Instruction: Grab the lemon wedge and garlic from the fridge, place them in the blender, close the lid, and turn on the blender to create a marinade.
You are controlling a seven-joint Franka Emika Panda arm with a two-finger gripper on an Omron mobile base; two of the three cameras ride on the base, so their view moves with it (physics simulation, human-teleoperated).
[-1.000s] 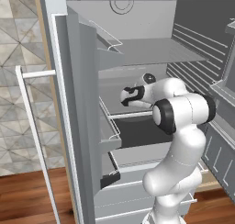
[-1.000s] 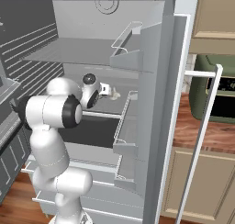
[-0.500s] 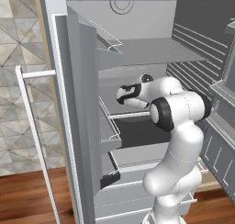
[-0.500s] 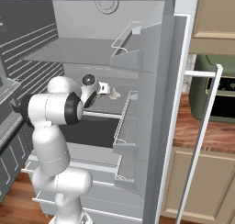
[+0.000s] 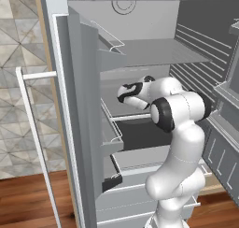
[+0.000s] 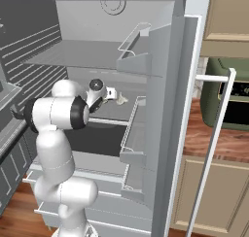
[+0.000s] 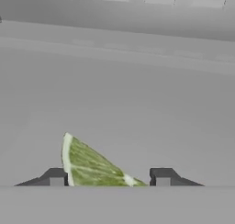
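Note:
The fridge (image 5: 84, 129) stands open, and my arm reaches onto its middle shelf (image 6: 104, 88). A yellow-green lemon wedge (image 7: 92, 165) lies on that shelf between my fingertips (image 7: 56, 177). My gripper (image 7: 109, 177) is open around it, with the left tip against the wedge and a small gap at the right tip. The gripper (image 5: 121, 97) points down at the shelf's left part. In the right base view a small pale piece (image 6: 121, 100) lies just past the gripper (image 6: 112, 93); I cannot tell whether it is the wedge or the garlic. The blender and lid are out of view.
The fridge door (image 6: 165, 110) with wire racks (image 6: 133, 134) stands close beside the arm, its long white handle (image 6: 214, 143) further out. An upper shelf (image 5: 149, 52) hangs right above the hand. A dark drawer (image 5: 140, 133) sits below. A green-black oven (image 6: 228, 95) is at the right.
The hand has reached further in over the middle shelf, and its jaws have narrowed around the lemon wedge. The base and the fridge have not moved.

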